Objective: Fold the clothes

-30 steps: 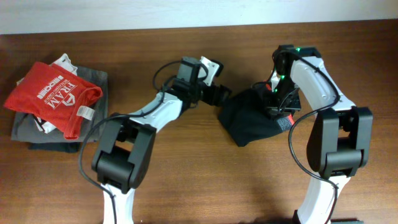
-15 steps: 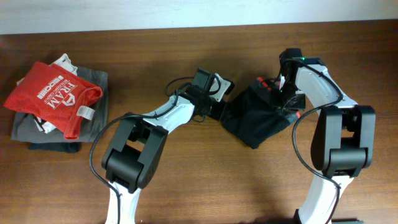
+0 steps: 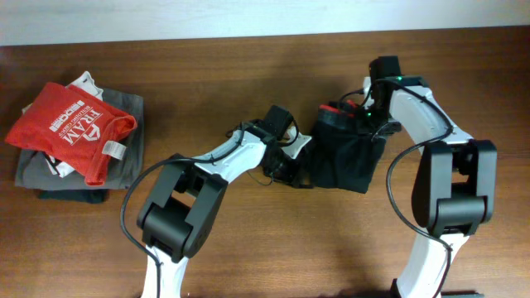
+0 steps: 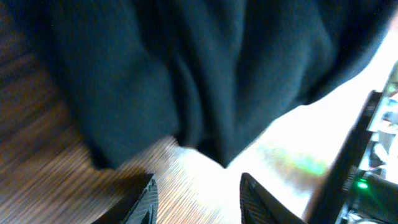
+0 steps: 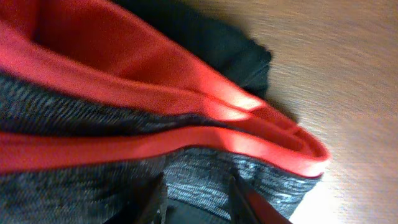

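Observation:
The black leggings (image 3: 344, 157) lie bunched at the table's middle right, their grey waistband with red lining (image 3: 331, 108) at the far edge. My right gripper (image 3: 368, 124) is at that far edge. In the right wrist view its fingers (image 5: 245, 202) are parted over the grey heathered waistband (image 5: 205, 168), with the red lining (image 5: 186, 146) just beyond; the gripper (image 5: 199, 202) holds nothing. My left gripper (image 3: 298, 170) is at the bundle's left front side. In the left wrist view it (image 4: 198, 205) is open and empty over bare wood, and the black fabric (image 4: 186, 74) hangs just ahead.
A red T-shirt with white print (image 3: 74, 128) lies on grey folded garments (image 3: 124, 116) at the table's left. The wooden table (image 3: 265, 240) stretches toward the front. The table's back edge (image 3: 248, 37) runs along the top.
The left gripper has slid from the bundle's far left corner toward the front. The leggings have shifted and turned more upright, and the right gripper has drawn the waistband back.

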### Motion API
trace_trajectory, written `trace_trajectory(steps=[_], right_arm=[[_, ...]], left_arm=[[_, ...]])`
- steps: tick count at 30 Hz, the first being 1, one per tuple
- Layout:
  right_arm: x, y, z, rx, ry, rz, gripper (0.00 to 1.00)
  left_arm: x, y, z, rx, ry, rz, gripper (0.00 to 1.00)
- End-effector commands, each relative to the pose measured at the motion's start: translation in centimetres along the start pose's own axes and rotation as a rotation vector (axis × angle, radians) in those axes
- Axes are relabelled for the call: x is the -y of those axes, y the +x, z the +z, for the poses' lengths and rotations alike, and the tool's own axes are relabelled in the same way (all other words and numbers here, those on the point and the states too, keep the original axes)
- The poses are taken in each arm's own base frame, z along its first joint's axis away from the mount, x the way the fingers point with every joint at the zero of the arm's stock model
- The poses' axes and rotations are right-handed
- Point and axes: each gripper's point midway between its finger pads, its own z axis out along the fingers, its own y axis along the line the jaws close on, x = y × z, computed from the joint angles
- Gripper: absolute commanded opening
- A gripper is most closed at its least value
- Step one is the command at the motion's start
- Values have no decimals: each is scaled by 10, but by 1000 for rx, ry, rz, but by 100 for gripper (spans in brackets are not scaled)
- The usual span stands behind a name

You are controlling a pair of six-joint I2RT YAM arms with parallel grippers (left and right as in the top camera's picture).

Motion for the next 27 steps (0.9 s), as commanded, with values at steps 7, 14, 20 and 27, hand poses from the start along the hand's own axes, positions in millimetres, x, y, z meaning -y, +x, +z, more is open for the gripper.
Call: trace_trajectory(steps=[7, 14, 20, 27], right_arm=[[-31, -5, -42, 38, -76, -9, 40], [-8, -6, -129, 201, -60, 62, 55], [-2, 18, -182, 250, -47, 70, 75], [-1, 34, -194, 234, -35, 72, 77]], left_arm=[[-8, -48, -90, 278, -324, 136, 85], [-28, -97, -116, 479, -283, 172, 99], [-36, -114, -89, 509, -167, 216, 99], [-50, -106, -42, 448, -74, 215, 99]])
